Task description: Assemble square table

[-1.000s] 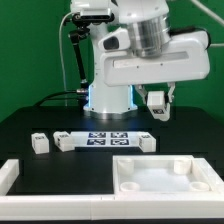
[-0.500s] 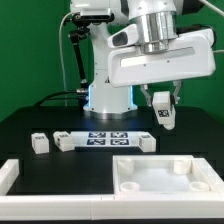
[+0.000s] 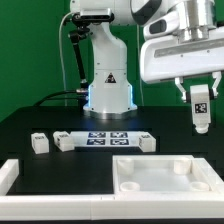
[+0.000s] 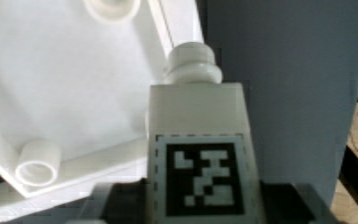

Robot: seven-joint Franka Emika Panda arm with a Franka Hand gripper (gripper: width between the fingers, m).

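The white square panel [image 3: 165,176] lies underside up at the front of the exterior view's right, its rim and corner sockets showing; it also shows in the wrist view [image 4: 60,90]. My gripper [image 3: 200,108] is shut on a white block leg [image 3: 200,110] with a marker tag, holding it upright in the air above the panel's far right corner. In the wrist view the leg [image 4: 201,130] stands between the fingers with its threaded tip pointing away. Two more legs [image 3: 39,144] [image 3: 66,141] lie on the black table at the exterior view's left.
The marker board [image 3: 108,139] lies flat in the middle of the table. A long white bar [image 3: 8,176] edges the front at the exterior view's left. The robot base [image 3: 110,95] stands behind.
The gripper with the leg has moved toward the exterior view's right and slightly up, from near the middle of the table to above the panel's far right corner.
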